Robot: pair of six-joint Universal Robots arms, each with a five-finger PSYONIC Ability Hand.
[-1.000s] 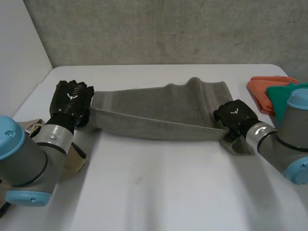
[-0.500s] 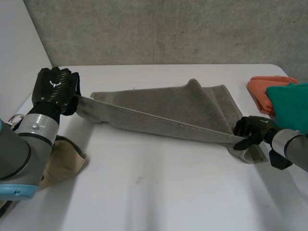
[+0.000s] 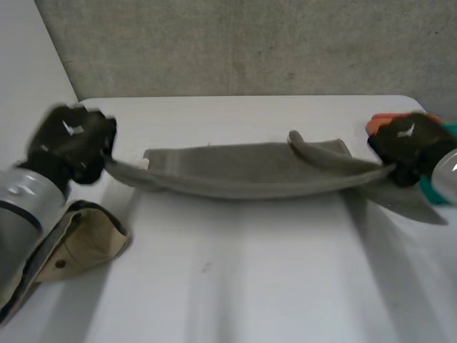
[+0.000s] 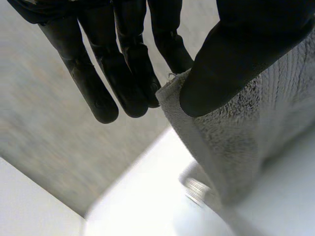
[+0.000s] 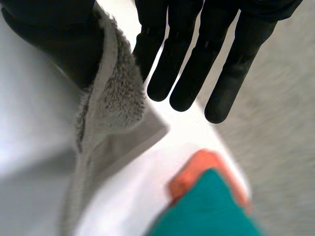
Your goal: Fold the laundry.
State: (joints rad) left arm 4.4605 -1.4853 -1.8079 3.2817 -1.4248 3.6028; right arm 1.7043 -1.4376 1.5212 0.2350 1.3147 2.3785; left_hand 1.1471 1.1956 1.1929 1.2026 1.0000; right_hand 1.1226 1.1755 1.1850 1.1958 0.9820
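Observation:
The near edge of a grey towel (image 3: 243, 171) hangs stretched and sagging between my two hands above the white table (image 3: 250, 286). My left hand (image 3: 71, 143) grips its left end; in the left wrist view the thumb (image 4: 236, 54) pinches a towel corner (image 4: 231, 142) against the fingers (image 4: 123, 73). My right hand (image 3: 408, 146) holds the right end, lifted near the table's right edge. In the right wrist view its thumb (image 5: 54, 39) presses the towel's edge (image 5: 115, 98) against the fingers (image 5: 197, 59).
An orange cloth (image 3: 382, 123) and a green cloth (image 5: 211, 206) lie at the table's right edge behind my right hand. A beige cloth (image 3: 78, 246) sits at the left edge under my left arm. A grey wall (image 3: 250, 43) backs the table.
Both hands have moved apart and risen, lifting the towel's near edge off the table. The right hand swung out to the right edge and closed on the towel's end.

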